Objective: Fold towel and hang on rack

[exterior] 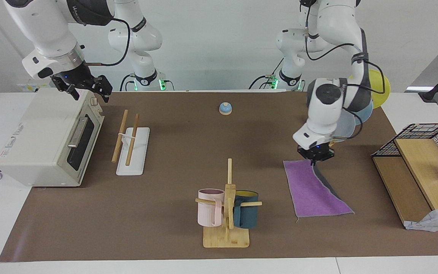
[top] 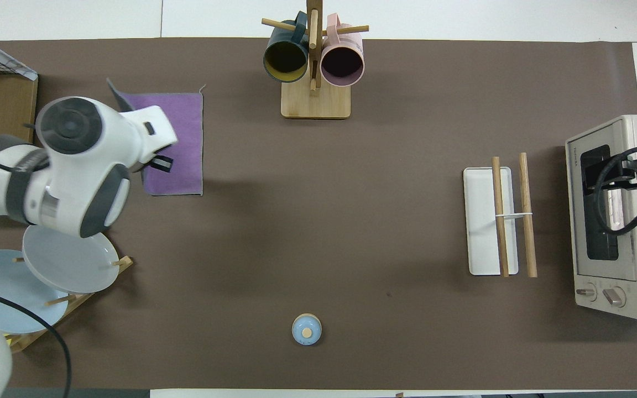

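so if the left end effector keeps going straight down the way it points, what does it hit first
The towel: the left end effector points down at its corner nearest the robots, where the grey underside shows; contact is hard to judge.

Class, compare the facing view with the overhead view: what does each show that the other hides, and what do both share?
Facing only: the left gripper down at the thin purple towel, and a yellow plate.

Overhead only: the dark insides of the two mugs.

Both: the towel lying on the table, the two-rod wooden rack, the right gripper over the white toaster oven.

left gripper (exterior: 313, 161) lowered, right gripper (exterior: 86, 88) raised.
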You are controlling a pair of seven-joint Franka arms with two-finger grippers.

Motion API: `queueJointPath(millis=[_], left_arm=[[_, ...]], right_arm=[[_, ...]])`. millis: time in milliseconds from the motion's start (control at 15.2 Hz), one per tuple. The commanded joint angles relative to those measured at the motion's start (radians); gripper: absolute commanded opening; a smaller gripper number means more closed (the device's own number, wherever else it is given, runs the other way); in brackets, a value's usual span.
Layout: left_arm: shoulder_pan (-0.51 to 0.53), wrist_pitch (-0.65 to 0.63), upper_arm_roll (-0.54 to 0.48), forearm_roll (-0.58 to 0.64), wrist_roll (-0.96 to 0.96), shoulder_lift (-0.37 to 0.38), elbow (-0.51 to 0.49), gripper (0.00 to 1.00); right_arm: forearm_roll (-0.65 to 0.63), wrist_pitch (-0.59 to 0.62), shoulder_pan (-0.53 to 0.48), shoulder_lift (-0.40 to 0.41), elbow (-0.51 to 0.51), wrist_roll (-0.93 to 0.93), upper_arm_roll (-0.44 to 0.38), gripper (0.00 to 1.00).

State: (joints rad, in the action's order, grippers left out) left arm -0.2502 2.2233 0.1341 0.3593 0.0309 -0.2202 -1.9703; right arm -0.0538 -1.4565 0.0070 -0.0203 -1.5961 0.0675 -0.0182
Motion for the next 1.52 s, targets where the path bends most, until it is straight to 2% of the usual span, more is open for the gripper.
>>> queueJointPath(millis=[0, 132, 198, 264, 396, 660, 858, 1122, 1253, 1451], left_arm=[[-0.084, 0.013, -0.024, 0.078, -0.005, -0.03, -0.058, 0.0], [-0.083, 0.018, -0.021, 0.095, 0.024, -0.031, -0.07, 0.0], [-0.083, 0.019, -0.019, 0.095, 0.059, -0.03, -0.074, 0.11], [-0.083, 0.016, -0.019, 0.095, 0.087, -0.03, -0.075, 0.99], [-0.078, 0.007, -0.016, 0.078, 0.106, -0.022, -0.071, 1.0], [-0.021, -0.014, -0.016, -0.11, 0.049, 0.01, -0.033, 1.0], [0.069, -0.007, -0.016, -0.277, -0.027, 0.012, -0.004, 1.0], [0.181, 0.065, -0.016, -0.511, -0.167, 0.009, -0.033, 1.0], [0.192, 0.1, -0.019, -0.615, -0.251, -0.013, -0.036, 1.0], [0.227, 0.122, -0.016, -0.677, -0.316, -0.068, -0.035, 1.0]], right_arm=[[-0.003, -0.004, -0.007, -0.017, -0.016, -0.021, 0.003, 1.0], [-0.003, -0.004, -0.007, -0.017, -0.016, -0.021, 0.003, 1.0], [-0.003, -0.004, -0.007, -0.017, -0.016, -0.021, 0.003, 1.0], [-0.003, -0.004, -0.007, -0.017, -0.016, -0.02, 0.003, 1.0], [-0.003, -0.004, -0.007, -0.017, -0.016, -0.021, 0.003, 1.0], [-0.003, -0.004, -0.007, -0.017, -0.016, -0.021, 0.003, 1.0], [-0.003, -0.004, -0.007, -0.017, -0.016, -0.021, 0.003, 1.0], [-0.003, -0.004, -0.007, -0.017, -0.016, -0.021, 0.003, 1.0], [-0.003, -0.004, -0.007, -0.017, -0.016, -0.02, 0.003, 1.0], [-0.003, -0.004, -0.007, -0.017, -0.016, -0.02, 0.003, 1.0]])
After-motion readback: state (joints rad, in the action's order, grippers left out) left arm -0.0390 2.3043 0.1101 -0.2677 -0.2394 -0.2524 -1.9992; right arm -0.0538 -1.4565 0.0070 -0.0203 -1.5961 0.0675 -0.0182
